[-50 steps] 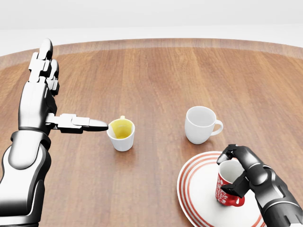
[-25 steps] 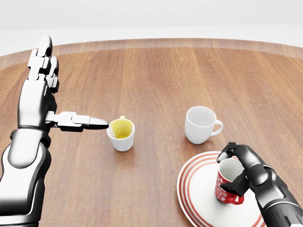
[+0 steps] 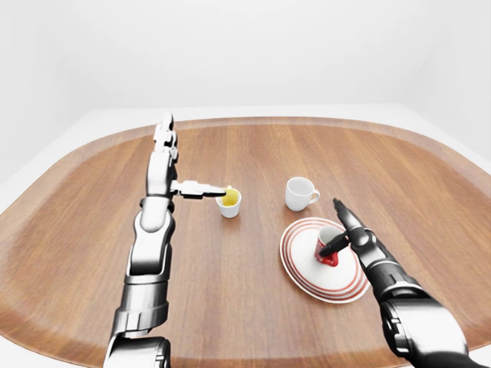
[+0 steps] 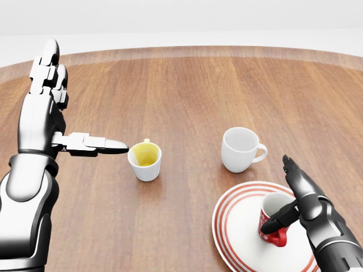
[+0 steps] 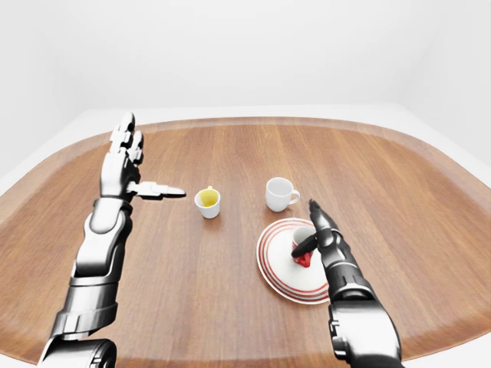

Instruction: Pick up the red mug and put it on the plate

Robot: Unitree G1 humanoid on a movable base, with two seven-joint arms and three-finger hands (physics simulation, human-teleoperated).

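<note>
Lower right of head view: red mug (image 4: pixel 273 220) upright on plate (image 4: pixel 232 228). Right hand (image 4: pixel 306 205) fingers spread, one digit at the mug. Release step; next: lift clear without tipping. Left hand (image 4: pixel 48 113), mid-left, open, empty.

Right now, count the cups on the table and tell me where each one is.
3. The cup with the yellow inside stands left of centre in the head view, the white cup to its right, and the red mug on the striped plate. None looks hidden.
</note>
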